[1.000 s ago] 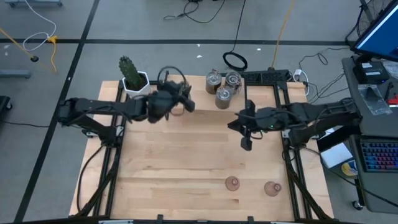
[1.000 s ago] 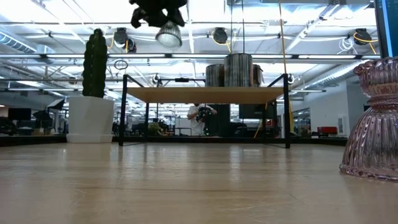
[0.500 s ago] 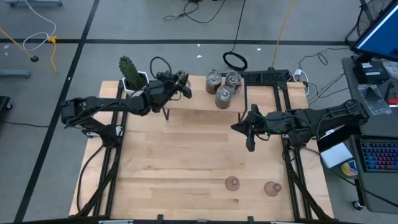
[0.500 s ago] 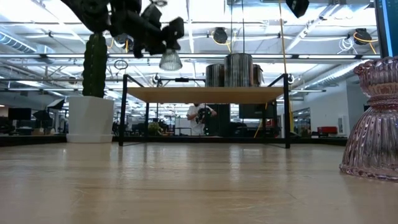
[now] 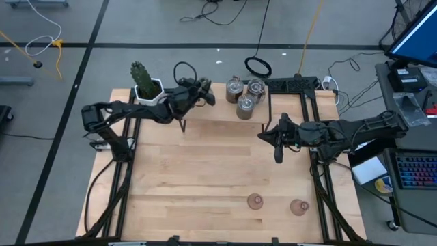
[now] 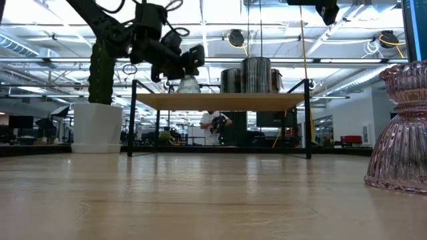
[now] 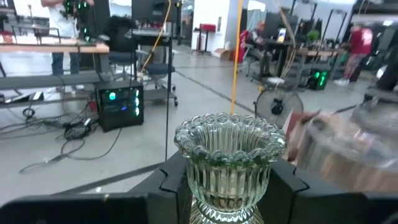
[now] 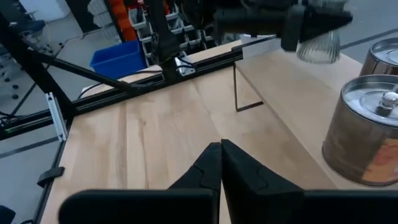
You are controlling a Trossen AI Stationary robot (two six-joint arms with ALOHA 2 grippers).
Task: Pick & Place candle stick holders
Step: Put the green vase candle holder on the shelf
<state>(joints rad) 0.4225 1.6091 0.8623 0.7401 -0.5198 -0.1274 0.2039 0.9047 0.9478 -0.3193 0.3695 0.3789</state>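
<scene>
Even, bright overhead light fills the high view; the wooden counter (image 5: 205, 164) shows only faint, soft shadows under the arms. In the low view, ceiling lamps glare white at twelve o'clock, and the pink candle stick holder (image 6: 400, 130) at three o'clock looks soft and oversized. In the left wrist view the green glass holder (image 7: 229, 165) is sharp, while the silvery holders (image 7: 348, 152) at three o'clock blur.

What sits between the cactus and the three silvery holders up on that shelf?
In the high view, the left gripper hangs between the cactus and the silvery holders, shut on the pale green glass holder.
</scene>
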